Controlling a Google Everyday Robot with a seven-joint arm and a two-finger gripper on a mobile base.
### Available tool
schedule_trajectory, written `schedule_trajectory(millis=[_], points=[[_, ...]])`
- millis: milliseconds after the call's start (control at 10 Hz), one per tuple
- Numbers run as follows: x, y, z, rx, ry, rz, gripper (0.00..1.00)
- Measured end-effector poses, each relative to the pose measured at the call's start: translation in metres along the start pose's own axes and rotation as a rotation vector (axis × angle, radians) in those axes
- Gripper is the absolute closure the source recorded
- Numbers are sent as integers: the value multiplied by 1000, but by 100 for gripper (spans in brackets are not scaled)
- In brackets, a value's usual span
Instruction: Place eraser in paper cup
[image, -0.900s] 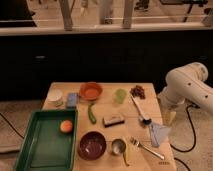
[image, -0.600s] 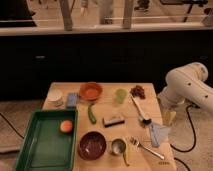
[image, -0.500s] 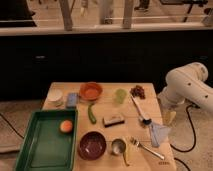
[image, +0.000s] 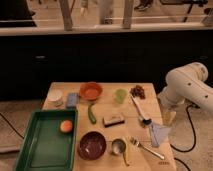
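The eraser (image: 114, 119), a small block with a pale top and dark base, lies flat near the middle of the wooden table (image: 107, 104). The paper cup (image: 55, 96), short and white, stands upright at the table's far left corner, well left of the eraser. My gripper (image: 168, 116) hangs from the white arm (image: 187, 87) just off the table's right edge, pointing down, far to the right of both. It is open and nothing is between its fingers.
A green tray (image: 40, 147) holding an orange (image: 66, 126) fills the front left. Also on the table are a blue block (image: 71, 100), orange bowl (image: 91, 91), green cup (image: 120, 95), green pepper (image: 91, 113), dark red bowl (image: 92, 145), metal cup (image: 118, 146), fork (image: 147, 148) and pale cloth (image: 159, 132).
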Motion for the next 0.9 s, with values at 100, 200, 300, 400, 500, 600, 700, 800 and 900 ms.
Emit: schedule_trajectory(millis=[100,200,300,400,500,600,700,800,900], points=[[0,0,0,0,0,0,20],[0,0,0,0,0,0,20],[0,0,0,0,0,0,20],[0,0,0,0,0,0,20],[-1,1,1,0,0,-3,20],[-7,6,8,0,-2,-15,20],[-19,11,16,0,-4,-27,20],[-30,13,22,0,-7,-43,20],[-34,16,24,1,-8,-51,20]])
